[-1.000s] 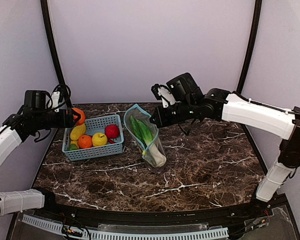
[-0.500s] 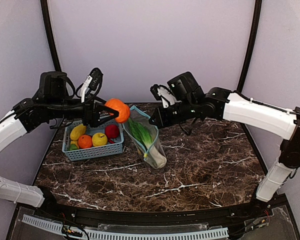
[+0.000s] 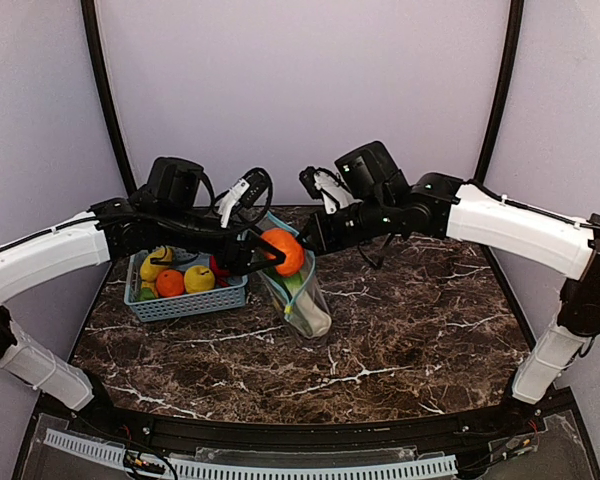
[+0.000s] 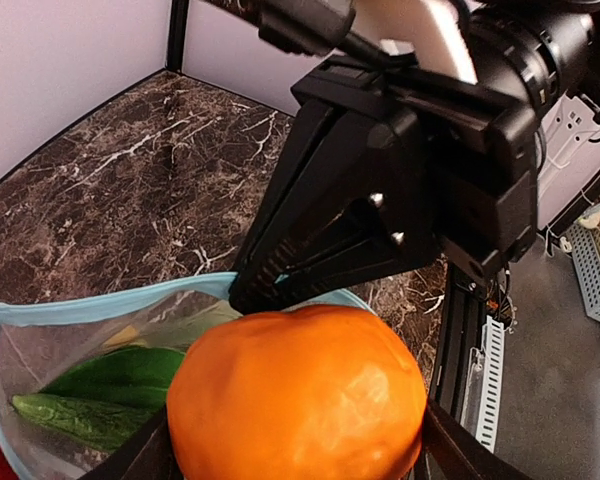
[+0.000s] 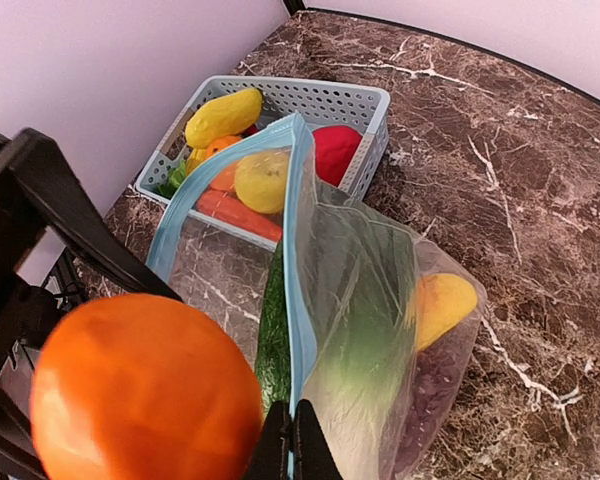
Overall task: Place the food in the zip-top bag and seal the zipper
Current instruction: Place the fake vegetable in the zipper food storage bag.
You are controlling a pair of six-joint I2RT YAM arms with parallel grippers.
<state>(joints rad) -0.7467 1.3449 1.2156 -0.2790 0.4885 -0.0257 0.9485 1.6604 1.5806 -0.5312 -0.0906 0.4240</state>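
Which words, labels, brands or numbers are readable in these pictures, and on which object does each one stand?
None. No readable text shows on the clear plastic zip-top bag, the teal lattice basket or the round orange toy fruit.

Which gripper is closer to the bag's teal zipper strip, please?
Right. The right gripper pinches the zipper strip itself; the left gripper holds an orange fruit just above it.
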